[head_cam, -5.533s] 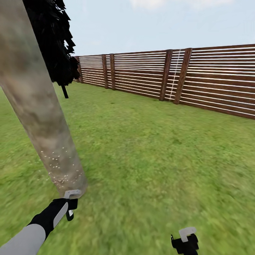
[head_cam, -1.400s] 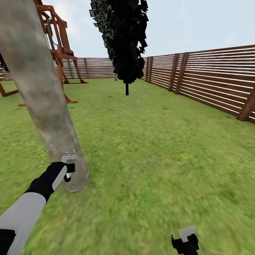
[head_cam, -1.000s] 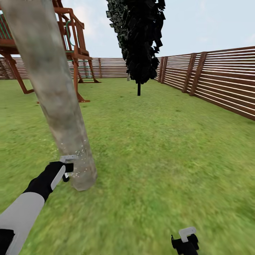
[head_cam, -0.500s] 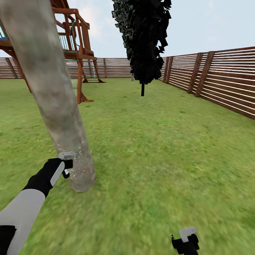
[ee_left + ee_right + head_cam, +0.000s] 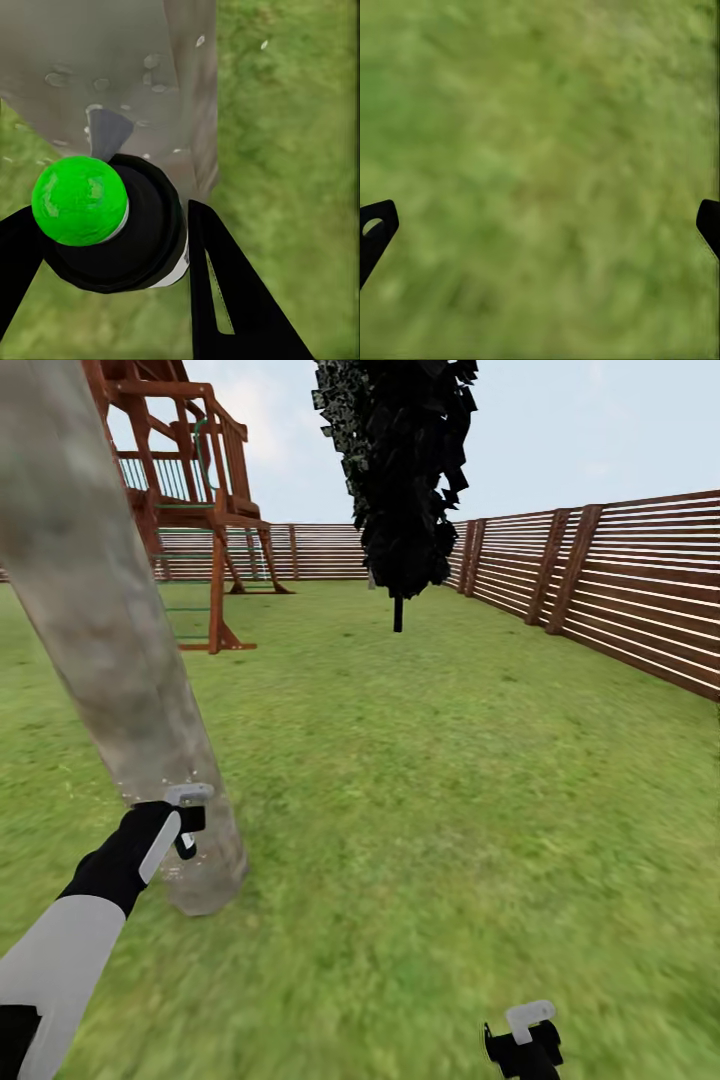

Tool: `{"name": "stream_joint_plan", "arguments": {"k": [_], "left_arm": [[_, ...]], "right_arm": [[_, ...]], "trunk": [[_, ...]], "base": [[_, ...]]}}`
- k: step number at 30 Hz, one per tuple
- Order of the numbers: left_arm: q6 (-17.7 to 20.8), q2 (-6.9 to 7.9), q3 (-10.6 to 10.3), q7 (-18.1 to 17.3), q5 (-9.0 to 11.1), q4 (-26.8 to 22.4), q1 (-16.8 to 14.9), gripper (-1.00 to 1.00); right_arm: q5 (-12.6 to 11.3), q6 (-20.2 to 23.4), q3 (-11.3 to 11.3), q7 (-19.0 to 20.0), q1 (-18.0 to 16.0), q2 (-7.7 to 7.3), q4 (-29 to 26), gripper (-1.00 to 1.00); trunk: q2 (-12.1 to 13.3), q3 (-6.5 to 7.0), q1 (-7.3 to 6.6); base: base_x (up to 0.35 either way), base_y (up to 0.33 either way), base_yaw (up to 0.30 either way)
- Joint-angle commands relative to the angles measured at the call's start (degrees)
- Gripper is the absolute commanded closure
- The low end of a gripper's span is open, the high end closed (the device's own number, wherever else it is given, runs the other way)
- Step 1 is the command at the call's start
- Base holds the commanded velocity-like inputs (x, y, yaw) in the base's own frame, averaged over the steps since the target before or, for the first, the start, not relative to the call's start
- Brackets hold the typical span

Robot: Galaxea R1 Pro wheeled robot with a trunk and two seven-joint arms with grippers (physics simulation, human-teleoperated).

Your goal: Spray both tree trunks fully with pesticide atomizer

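Observation:
The tree trunk [image 5: 110,640], thick with mottled grey-brown bark, leans across the left of the head view. My left gripper [image 5: 186,828] is held right against the trunk's lower part, just above the grass. It is shut on the pesticide atomizer [image 5: 112,232], a slim black bottle whose top glows bright green in the left wrist view. The bottle's top points at the trunk [image 5: 97,67], where small pale droplets speckle the bark. My right gripper [image 5: 525,1040] hangs low at the bottom right, open over bare grass [image 5: 540,225], holding nothing.
A narrow black cypress-like tree [image 5: 405,470] stands mid-lawn ahead. A wooden play structure [image 5: 190,490] rises behind the trunk at the left. The brown slat fence [image 5: 620,590] runs along the right and back. Open green lawn [image 5: 450,780] spreads to the right of the trunk.
The head view has swung round the trunk, bringing the play structure into sight and the black tree nearer the middle. My left gripper stays at the trunk's base with the atomizer; the right arm is unchanged.

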Motion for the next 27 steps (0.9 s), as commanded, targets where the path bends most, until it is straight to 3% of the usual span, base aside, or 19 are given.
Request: {"name": "stream_joint_plan", "arguments": {"k": [1, 7, 9, 14, 17, 19, 20, 21, 22, 27], "left_arm": [[0.20, 0.07, -0.28, 0.53, 0.59, -0.08, -0.04, 1.00], [0.14, 0.53, -0.29, 0.70, 0.59, 0.41, 0.09, 1.00], [-0.14, 0.63, -0.34, 2.28, 0.59, 0.76, 0.18, 1.00], [-0.94, 0.00, -0.39, 4.01, 1.38, 1.00, 4.79, 1.00], [-3.98, -0.83, -0.41, 4.00, 1.41, 3.73, 6.46, 1.00], [-5.72, -0.94, -0.34, 3.91, 1.46, 9.16, 6.60, 1.00], [-8.11, -0.97, -0.36, 3.89, 1.36, 11.01, 6.62, 1.00], [-12.98, -0.95, -0.46, 3.75, 1.19, 14.15, 6.64, 1.00], [-14.52, -1.02, -0.60, 3.76, 1.02, 15.77, 6.64, 1.00], [-15.19, -1.08, -0.68, 3.48, 1.26, 16.26, 6.72, 1.00]], "right_arm": [[0.61, -0.15, -0.36, -0.34, -0.04, -0.02, 0.11, -1.00], [0.61, -0.15, -0.36, -0.34, -0.04, 0.05, 0.11, -1.00], [0.61, -0.15, -0.36, -0.34, -0.04, 0.06, 0.11, -1.00], [0.65, -0.15, -0.31, -0.34, -0.04, 0.07, 0.19, -1.00], [0.64, -0.15, -0.33, -0.34, -0.04, 0.07, 0.20, -1.00], [0.63, -0.15, -0.35, -0.34, -0.04, 0.07, 0.20, -1.00], [0.62, -0.15, -0.35, -0.34, -0.04, 0.07, 0.20, -1.00], [0.61, -0.15, -0.36, -0.34, -0.04, 0.07, 0.14, -1.00], [0.61, -0.16, -0.38, -0.34, -0.04, 0.03, 0.06, -1.00], [0.61, -0.15, -0.44, -0.34, -0.04, -0.02, 0.03, -1.00]], "trunk": [[-0.02, -0.05, -0.01], [-0.02, -0.05, -0.01], [-0.02, -0.05, -0.01], [-0.02, -0.05, -0.01], [-0.02, -0.05, -0.01], [-0.02, -0.05, -0.01], [-0.02, -0.05, -0.01], [-0.02, -0.05, -0.01], [-0.02, -0.05, -0.01], [-0.02, -0.05, -0.01]], "base": [[0.000, -0.273, 0.000], [0.000, -0.273, 0.123], [0.000, -0.273, 0.270], [0.000, -0.273, 0.277], [0.000, -0.273, 0.277], [0.003, -0.273, 0.140], [0.041, -0.273, 0.042], [0.096, -0.273, 0.009], [0.121, -0.273, 0.002], [0.152, -0.262, 0.000]]}}
